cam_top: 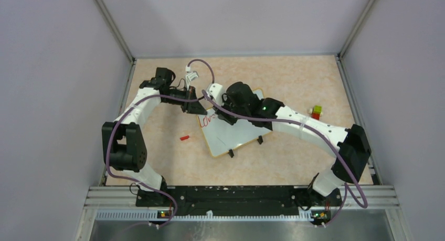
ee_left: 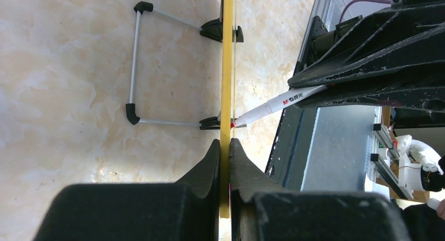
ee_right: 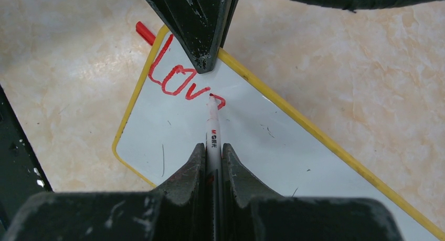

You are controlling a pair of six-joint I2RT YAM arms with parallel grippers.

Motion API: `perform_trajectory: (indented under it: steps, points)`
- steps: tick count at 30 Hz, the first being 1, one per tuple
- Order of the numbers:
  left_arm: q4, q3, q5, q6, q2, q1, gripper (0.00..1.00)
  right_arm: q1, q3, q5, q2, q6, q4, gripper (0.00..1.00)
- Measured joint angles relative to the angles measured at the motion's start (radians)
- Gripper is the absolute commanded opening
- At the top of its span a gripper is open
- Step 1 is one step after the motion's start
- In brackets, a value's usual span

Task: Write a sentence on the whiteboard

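Black scuffed plastic jaws of the right gripper [ee_right: 212,146] are closed on the white barrel of a marker [ee_right: 212,126]. Its red tip touches the whiteboard [ee_right: 262,146] at the end of the sentence [ee_right: 178,81], which reads "Lov" plus one curved stroke in thick red lines. The left gripper [ee_left: 224,142] pinches the board's thin yellow rim edge-on, its tapered fingers closed on either face, just beside the writing. The board is glossy white with rounded corners and carries two black clip feet [ee_left: 214,29] joined to a bent wire stand [ee_left: 135,62]. It sits mid-table between the arms. The table [cam_top: 294,83] is matt, marbled beige. A small red cap [cam_top: 184,137] lies just left of the board, and small coloured blocks [cam_top: 316,112] sit well to its right.
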Motion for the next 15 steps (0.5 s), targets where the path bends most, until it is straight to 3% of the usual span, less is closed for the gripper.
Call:
perform_trajectory:
  steps: [15]
  points:
    - [0.001,0.000,-0.005,0.001,0.000,0.000,0.00,0.011,-0.061,-0.023,-0.012,0.005,0.027,0.00]
